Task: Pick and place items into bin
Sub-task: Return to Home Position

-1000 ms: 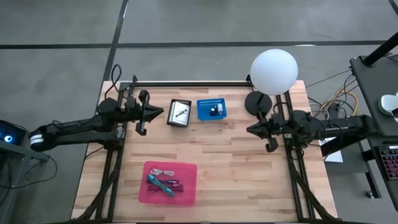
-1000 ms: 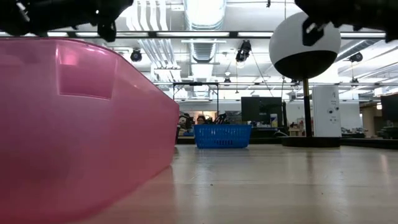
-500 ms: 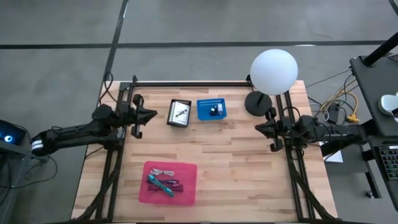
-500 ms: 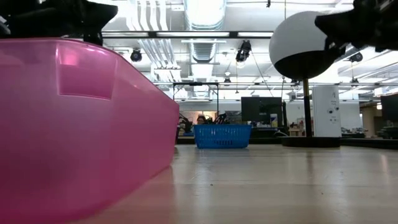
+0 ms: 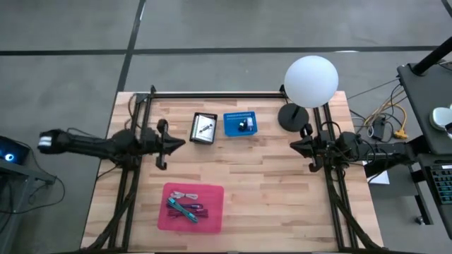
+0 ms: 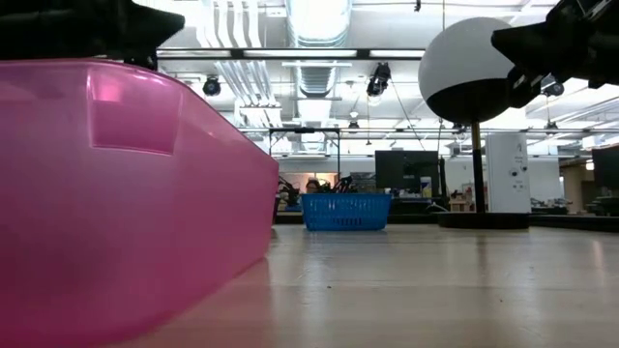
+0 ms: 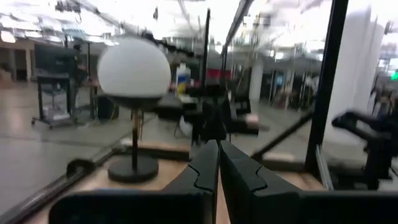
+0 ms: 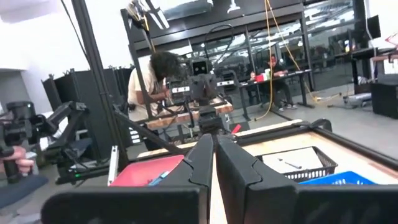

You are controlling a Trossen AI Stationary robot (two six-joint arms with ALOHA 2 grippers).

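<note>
A pink bin (image 5: 194, 207) near the table's front edge holds several items, among them a teal pen-like tool (image 5: 181, 209) and a maroon cable (image 5: 198, 209). A black tray (image 5: 204, 128) with a white card in it and a blue basket (image 5: 240, 123) holding a small dark object stand at the table's far middle. My left gripper (image 5: 182, 141) is shut and hangs above the table's left side, pointing right, with nothing held. My right gripper (image 5: 293, 145) is shut too, over the right side and pointing left; its wrist view shows its fingers (image 8: 213, 142) closed on nothing.
A lamp with a white globe (image 5: 311, 81) on a dark round base (image 5: 292, 116) stands at the far right. Black frame rails (image 5: 212, 94) run along the table's far edge and both sides. The wood between the trays and the pink bin lies bare. A person (image 8: 146, 81) works beyond the table.
My left gripper has swung toward the table's near edge and sunk a little, its arm now lying straight across from the left. My right gripper has drawn back toward the right edge and then kept still. Both stayed shut.
</note>
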